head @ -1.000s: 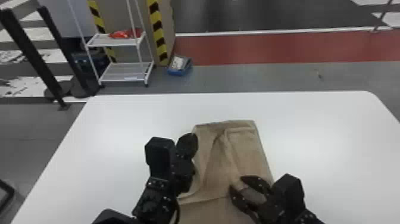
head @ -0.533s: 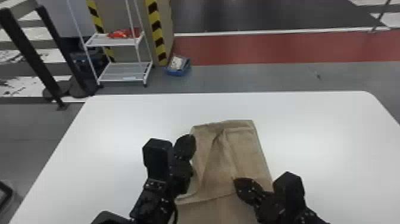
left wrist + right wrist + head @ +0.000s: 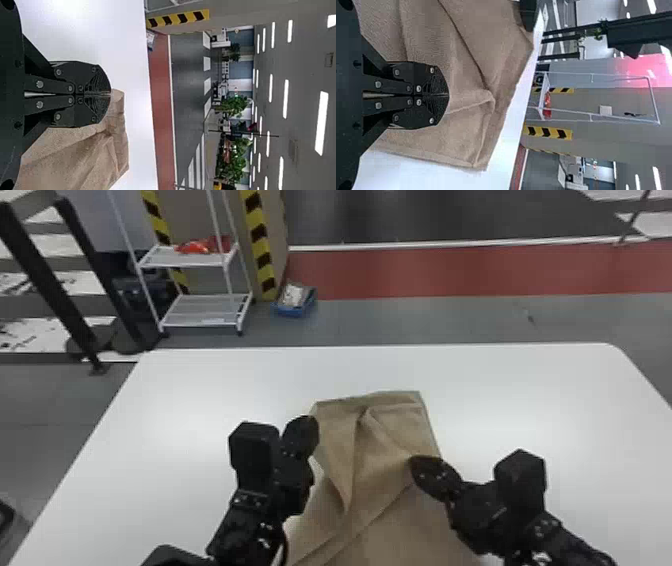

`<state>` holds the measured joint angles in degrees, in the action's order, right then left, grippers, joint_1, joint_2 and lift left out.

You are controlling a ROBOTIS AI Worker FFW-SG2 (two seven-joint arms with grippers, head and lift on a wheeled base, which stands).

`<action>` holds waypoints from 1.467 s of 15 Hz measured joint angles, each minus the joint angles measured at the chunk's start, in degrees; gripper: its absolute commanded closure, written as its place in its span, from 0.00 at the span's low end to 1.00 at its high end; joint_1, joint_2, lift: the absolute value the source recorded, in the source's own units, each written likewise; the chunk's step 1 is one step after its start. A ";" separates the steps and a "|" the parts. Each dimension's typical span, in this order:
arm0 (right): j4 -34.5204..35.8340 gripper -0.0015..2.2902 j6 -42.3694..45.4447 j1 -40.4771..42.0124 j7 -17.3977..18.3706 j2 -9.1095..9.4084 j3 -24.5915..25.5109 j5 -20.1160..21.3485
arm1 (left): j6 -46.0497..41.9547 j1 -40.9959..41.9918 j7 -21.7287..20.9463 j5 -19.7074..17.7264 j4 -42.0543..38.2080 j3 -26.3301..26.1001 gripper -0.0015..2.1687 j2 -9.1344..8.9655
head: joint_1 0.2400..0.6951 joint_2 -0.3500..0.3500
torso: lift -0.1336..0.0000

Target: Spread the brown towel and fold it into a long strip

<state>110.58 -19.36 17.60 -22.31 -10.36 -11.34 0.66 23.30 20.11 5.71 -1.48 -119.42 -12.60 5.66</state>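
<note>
The brown towel [image 3: 395, 430] lay on the white table [image 3: 200, 400], creased and only partly flat. Its far end was roughly straight, short of the table's far edge. Ridges ran down its middle, and one layer lay diagonally over another in its nearer part.

The left gripper [image 3: 310, 425] was at the towel's left edge, near the far end. Its two flat fingers were together with no visible gap at the tips; whether they pinched cloth could not be determined. The right gripper [image 3: 415, 464] was at the towel's right side, nearer than the left one. Its fingers were likewise together, and creases in the cloth ran to the tips; they were pinching the towel.

On the floor beyond the towel and to its left stood a white two-tier rack [image 3: 187, 260] bearing a red item [image 3: 196, 246]. A blue container [image 3: 295, 309] sat between that rack and a red floor band [image 3: 450, 272], likewise beyond the towel.
</note>
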 measured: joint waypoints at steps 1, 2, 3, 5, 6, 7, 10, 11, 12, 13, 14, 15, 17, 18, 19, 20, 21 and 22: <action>0.21 0.65 -0.50 -0.62 -0.31 -0.01 1.79 -1.47 | 0.17 0.12 -0.01 0.01 -0.37 0.24 0.61 0.05 | 1.00 0.58 | 0.13; 0.38 0.65 -0.91 -1.17 -0.54 -0.03 3.27 -2.29 | 0.39 0.33 -0.11 0.01 -0.75 0.67 0.61 0.11 | 1.00 0.57 | 0.13; 0.56 0.65 -1.18 -1.67 -0.86 -0.07 5.04 -3.24 | 0.91 0.57 -0.18 0.01 -1.23 1.16 0.61 0.19 | 1.00 0.55 | 0.13; 1.24 0.65 -1.44 -2.21 -1.44 -0.49 9.13 -5.48 | 1.81 1.07 -0.52 -0.08 -2.50 2.48 0.61 0.23 | 1.00 0.51 | 0.13; 1.77 0.65 -1.80 -2.33 -1.56 -0.70 11.26 -6.46 | 2.23 1.55 -0.61 -0.27 -3.55 3.42 0.61 0.23 | 1.00 0.50 | 0.13; 2.45 0.65 -2.70 -2.56 -2.05 -0.99 13.65 -7.88 | 2.84 2.22 -0.65 -0.54 -5.07 4.51 0.61 0.23 | 1.00 0.48 | 0.13; 5.63 0.65 -8.47 -3.60 -4.19 -2.30 22.97 -13.17 | 4.94 5.32 -0.61 -1.37 -12.84 8.32 0.61 0.23 | 1.00 0.41 | 0.13; 7.18 0.65 -10.39 -3.69 -4.61 -2.59 26.00 -14.34 | 5.09 6.32 -0.55 -1.76 -15.66 9.34 0.61 0.23 | 1.00 0.39 | 0.13; 8.45 0.65 -11.89 -3.62 -5.08 -2.76 28.44 -15.21 | 5.16 7.08 -0.39 -2.04 -17.87 10.01 0.61 0.23 | 1.00 0.37 | 0.13; 9.71 0.65 -13.40 -3.35 -5.62 -2.81 30.87 -16.07 | 5.23 7.83 0.10 -2.09 -20.09 10.44 0.61 0.23 | 1.00 0.35 | 0.13; 10.77 0.65 -14.50 -2.97 -6.06 -2.83 32.58 -16.63 | 5.28 8.49 0.44 -1.97 -21.74 10.53 0.61 0.23 | 1.00 0.33 | 0.13; 11.53 0.65 -15.11 -2.55 -6.22 -2.82 33.33 -16.75 | 5.30 8.91 0.57 -1.87 -22.61 10.37 0.61 0.23 | 1.00 0.31 | 0.13; 12.75 0.65 -15.67 -1.63 -6.62 -2.42 33.73 -16.53 | 5.31 9.28 1.14 -1.98 -23.62 9.49 0.61 0.23 | 1.00 0.30 | 0.13; 13.40 0.65 -16.28 -1.46 -6.80 -2.12 34.00 -16.52 | 5.31 9.31 1.37 -2.06 -24.24 9.19 0.61 0.23 | 1.00 0.30 | 0.13; 13.82 0.65 -17.19 -1.64 -6.76 -1.97 34.72 -16.76 | 5.35 9.20 1.42 -2.22 -24.83 9.18 0.61 0.23 | 1.00 0.29 | 0.13; 13.90 0.65 -19.18 -2.79 -6.70 -1.97 35.74 -17.03 | 6.01 8.38 1.32 -2.61 -25.11 9.40 0.61 0.32 | 1.00 0.28 | 0.13; 13.88 0.65 -21.58 -4.46 -6.69 -2.04 36.29 -16.56 | 7.69 6.77 1.25 -3.15 -24.94 9.61 0.61 0.54 | 1.00 0.27 | 0.13; 13.66 0.65 -24.22 -6.69 -6.72 -2.11 36.32 -15.19 | 10.47 3.91 1.25 -4.09 -23.71 9.76 0.61 0.77 | 1.00 0.26 | 0.13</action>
<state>124.24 -43.58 10.91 -29.03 -12.47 24.98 -14.53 33.77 24.02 6.96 -5.57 -143.13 -2.84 6.43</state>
